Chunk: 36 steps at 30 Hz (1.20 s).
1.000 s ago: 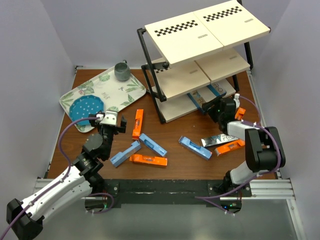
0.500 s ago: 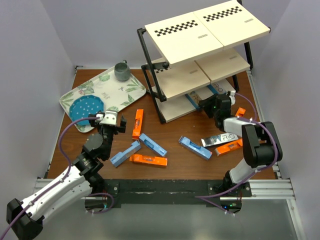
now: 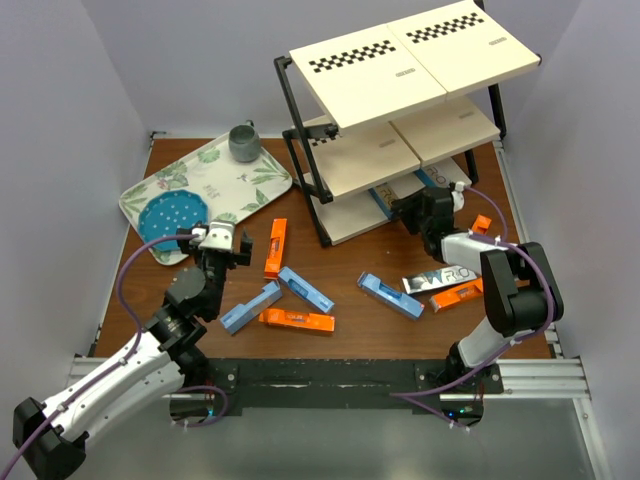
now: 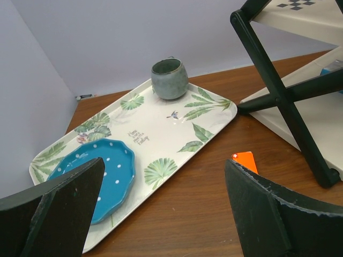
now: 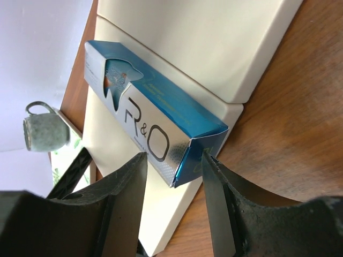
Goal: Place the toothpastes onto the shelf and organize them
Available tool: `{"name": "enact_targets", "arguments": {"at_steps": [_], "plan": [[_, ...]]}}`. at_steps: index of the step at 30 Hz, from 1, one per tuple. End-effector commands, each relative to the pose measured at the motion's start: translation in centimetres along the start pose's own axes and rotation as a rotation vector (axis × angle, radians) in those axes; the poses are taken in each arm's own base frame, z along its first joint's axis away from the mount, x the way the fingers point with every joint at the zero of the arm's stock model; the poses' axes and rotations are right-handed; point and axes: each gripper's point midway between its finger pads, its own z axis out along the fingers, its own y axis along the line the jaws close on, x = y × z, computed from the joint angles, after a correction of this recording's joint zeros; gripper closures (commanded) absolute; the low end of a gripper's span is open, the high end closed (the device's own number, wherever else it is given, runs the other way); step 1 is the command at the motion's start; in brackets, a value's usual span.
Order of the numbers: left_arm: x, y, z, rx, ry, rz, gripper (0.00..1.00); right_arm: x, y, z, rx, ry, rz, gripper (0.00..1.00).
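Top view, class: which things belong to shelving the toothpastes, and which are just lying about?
Job in hand: shelf; silver-blue carton on its bottom board; on the table, orange cartons, blue cartons, silver carton.
Lying about: leaf-patterned tray; blue dotted plate; grey cup.

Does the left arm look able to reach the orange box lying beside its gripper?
Probably yes: the left gripper hangs open close to the orange box, with only bare table between them and nothing on top of it.
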Motion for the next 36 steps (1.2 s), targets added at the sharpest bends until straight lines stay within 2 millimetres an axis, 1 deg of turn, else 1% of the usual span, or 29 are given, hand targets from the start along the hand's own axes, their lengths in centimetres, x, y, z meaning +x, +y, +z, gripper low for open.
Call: {"name": "enact_targets", "arguments": {"at_steps": [1,5,10,12,13,14,15,16,17,18,19,20,21,22,23,24,25,26,27,28,29,30,31,32,33,34,35,36], "plan": [[-1.2,0.5,0.0,-0.021,-0.038,-0.035,0.01,-1.0,3.0,-0.2,-0.064,-0.031,0.025,0.51],[-1.3,0.6,0.0,-0.022,-0.040,-0.037,0.01,-0.7,3.2,-0.4,-0.072,-0.014,0.025,0.51],[-1.4,0.5,0.0,-0.016,-0.043,-0.040,0.01,-0.4,3.5,-0.5,-0.088,0.006,-0.008,0.48],[-1.5,0.5,0.0,-0.017,-0.045,-0.041,0.01,0.2,3.9,-0.5,-0.111,0.039,-0.026,0.47],[-1.5,0.5,0.0,-0.017,-0.045,-0.041,0.01,0.2,4.4,-0.5,-0.129,0.049,-0.055,0.46],[-1.5,0.5,0.0,-0.016,-0.047,-0.042,0.01,0.4,4.2,-0.4,-0.118,0.058,-0.072,0.45],[-1.4,0.5,0.0,-0.015,-0.045,-0.041,0.01,0.9,4.7,-0.8,-0.141,0.092,-0.088,0.44],[-1.4,0.5,-0.1,-0.015,-0.045,-0.041,0.01,0.8,5.2,-1.0,-0.156,0.097,-0.130,0.43],[-1.6,0.5,-0.1,-0.014,-0.047,-0.043,0.01,0.9,4.8,-1.3,-0.140,0.119,-0.157,0.43],[-1.6,0.6,-0.1,-0.015,-0.050,-0.045,0.01,1.1,4.8,-1.6,-0.147,0.142,-0.227,0.42],[-1.7,0.6,-0.1,-0.015,-0.051,-0.046,0.01,0.3,6.1,-2.4,-0.172,0.135,-0.270,0.38],[-1.8,0.6,-0.1,-0.012,-0.054,-0.050,0.01,0.8,4.9,-3.0,-0.122,0.184,-0.321,0.35],[-1.9,0.7,-0.2,-0.012,-0.059,-0.052,0.01,0.5,4.4,-3.6,-0.107,0.196,-0.430,0.32],[-2.1,0.6,-0.2,-0.008,-0.062,-0.055,0.01,-0.6,5.7,-4.6,-0.121,0.183,-0.492,0.30],[-2.1,0.7,-0.3,-0.007,-0.065,-0.059,0.01,-0.3,4.1,-5.6,-0.056,0.234,-0.552,0.26],[-2.4,0.8,-0.4,-0.007,-0.072,-0.066,0.01,-1.0,3.5,-6.2,-0.044,0.240,-0.676,0.25],[-2.6,0.8,-0.4,-0.004,-0.078,-0.072,0.01,-2.1,4.0,-7.0,-0.029,0.217,-0.740,0.23],[-2.7,0.8,-0.5,-0.003,-0.082,-0.075,0.01,-2.0,2.4,-8.2,0.029,0.266,-0.800,0.18],[-2.9,0.9,-0.6,-0.001,-0.088,-0.084,0.01,-2.6,1.8,-8.8,0.045,0.277,-0.903,0.16],[-3.1,0.8,-0.7,0.005,-0.093,-0.089,0.01,-3.1,1.7,-9.4,0.057,0.286,-0.954,0.15],[-3.2,0.8,-0.7,0.008,-0.098,-0.096,0.01,-2.8,0.6,-10.5,0.081,0.340,-1.001,0.14],[-3.4,0.9,-0.8,0.011,-0.103,-0.103,0.01,-2.9,0.1,-11.0,0.078,0.375,-1.091,0.10],[-3.6,0.7,-0.8,0.020,-0.107,-0.110,0.01,-3.3,0.2,-11.3,0.075,0.392,-1.147,0.09],[-3.7,0.7,-0.9,0.023,-0.109,-0.115,0.01,-2.8,-1.0,-12.2,0.101,0.471,-1.183,0.08],[-4.0,0.8,-1.0,0.027,-0.115,-0.122,0.01,-2.7,-1.3,-12.6,0.092,0.511,-1.247,0.07],[-4.0,0.6,-1.0,0.036,-0.117,-0.126,0.01,-2.9,-0.9,-13.0,0.078,0.534,-1.285,0.05],[-4.1,0.6,-1.1,0.039,-0.120,-0.132,0.01,-2.6,-1.8,-14.0,0.096,0.608,-1.319,0.05],[-4.3,0.7,-1.2,0.040,-0.127,-0.136,0.01,-3.0,-1.8,-14.1,0.099,0.636,-1.406,0.04]]}}
